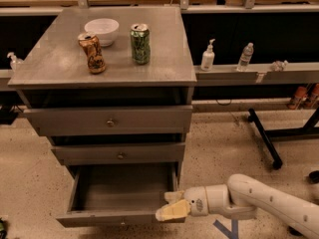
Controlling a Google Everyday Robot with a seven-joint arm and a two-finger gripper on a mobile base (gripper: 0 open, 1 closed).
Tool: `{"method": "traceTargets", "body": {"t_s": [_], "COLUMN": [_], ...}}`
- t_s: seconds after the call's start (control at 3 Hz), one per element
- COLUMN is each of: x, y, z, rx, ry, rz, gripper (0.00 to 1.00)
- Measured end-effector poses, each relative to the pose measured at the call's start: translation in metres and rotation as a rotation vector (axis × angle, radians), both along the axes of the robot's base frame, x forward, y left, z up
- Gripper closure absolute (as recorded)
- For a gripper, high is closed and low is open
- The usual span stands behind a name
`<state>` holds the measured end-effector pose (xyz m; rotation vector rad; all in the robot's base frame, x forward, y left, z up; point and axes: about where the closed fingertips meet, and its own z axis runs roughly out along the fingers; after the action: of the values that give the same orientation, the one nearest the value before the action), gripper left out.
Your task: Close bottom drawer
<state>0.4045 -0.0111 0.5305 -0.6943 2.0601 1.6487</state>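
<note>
The bottom drawer (99, 218) stands fully open. We see the gripper (162, 206), fingers (172, 213) apart, at its front panel's right end; we judge the whole closing push remains.

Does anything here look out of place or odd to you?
Yes. The bottom drawer stands pulled far out, while the middle drawer and top drawer sit nearly shut. The gripper is at its front right corner. On the cabinet top, the brown can looks crumpled and leaning, unlike the upright green can.
</note>
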Motion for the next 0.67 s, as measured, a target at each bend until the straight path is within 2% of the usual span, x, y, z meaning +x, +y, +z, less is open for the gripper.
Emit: {"method": "traceTargets", "body": {"t_s": [0.33,0.67], "x": [0.025,0.062], "y": [0.018,0.028], "z": [-0.056,-0.112], "rx": [0.046,0.128], "ry": [0.057,0.071], "rz": [0.016,-0.015], "gripper": [0.00,0.00]}}
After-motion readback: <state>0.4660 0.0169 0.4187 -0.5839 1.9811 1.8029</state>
